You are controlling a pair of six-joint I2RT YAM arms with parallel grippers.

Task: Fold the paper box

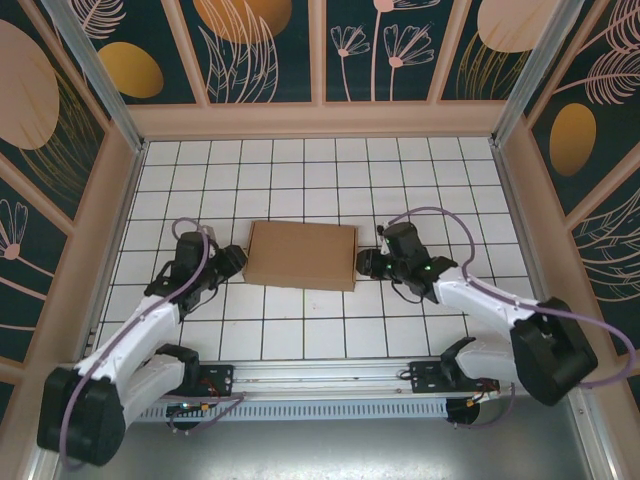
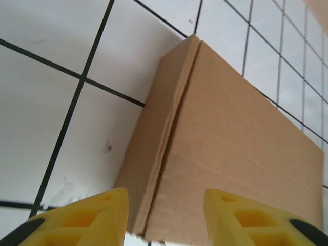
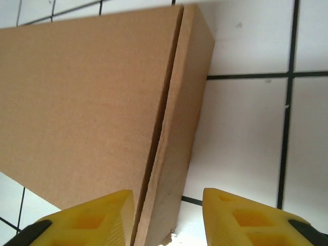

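Two sets of yellow fingers, one at each end of the paper box (image 1: 301, 255), and both are partly open with nothing in them. The box lies flat and looks closed, in the middle of the tiled bench (image 1: 300, 335) with its long side running across. The left fingers (image 2: 87, 220) sit at the left end wall, the box's top edge running up between them. The right fingers (image 3: 92, 215) mirror that at the right end. On the right wrist view, the seam (image 3: 163, 128) between lid and end wall gapes a little toward the near corner, so I'd judge the job here is seating the lid and squaring the ends. To do it well, both sides should press inward together and evenly, so the light box doesn't slide or twist on the smooth tiles. Contact belongs low and flat on the wall, not on the lid's lip, or the flap could pop up. Gentle pressure, too: cardboard creases easily.
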